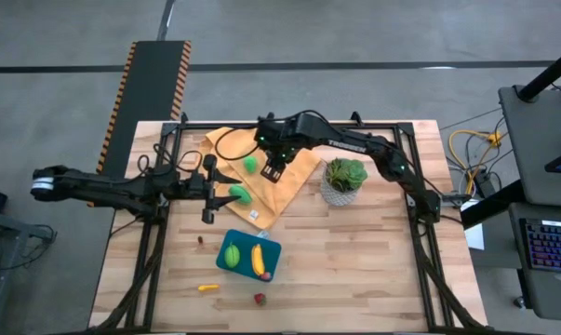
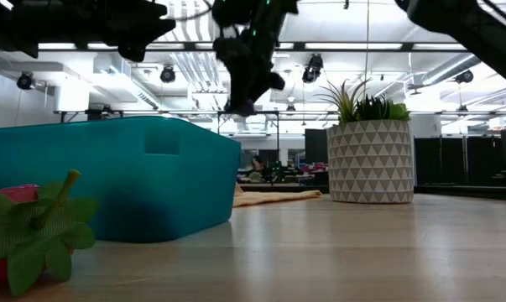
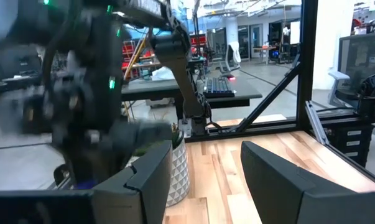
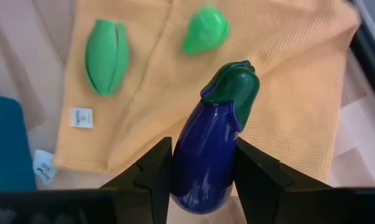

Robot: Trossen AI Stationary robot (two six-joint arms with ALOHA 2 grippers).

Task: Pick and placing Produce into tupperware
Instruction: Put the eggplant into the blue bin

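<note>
Above the orange cloth (image 1: pixel 261 181), upper middle of frame, my right gripper (image 4: pixel 203 171) clamps the eggplant (image 4: pixel 213 146), lifted clear for carrying to the tupperware (image 1: pixel 248 255) lower down; my left gripper (image 3: pixel 203 180) waits, parted.

The right pincer (image 1: pixel 272 173) hangs raised above the bench, fingers clamped around a load. The left pincer (image 1: pixel 207 190) reaches in level, fingers spread apart.

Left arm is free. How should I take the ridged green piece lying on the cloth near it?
Grip the ridged green piece across its narrow middle, coming straight down from above. It lies flat on the orange cloth, elongated, with open cloth around it. The left end effector sits open high above it.
</note>
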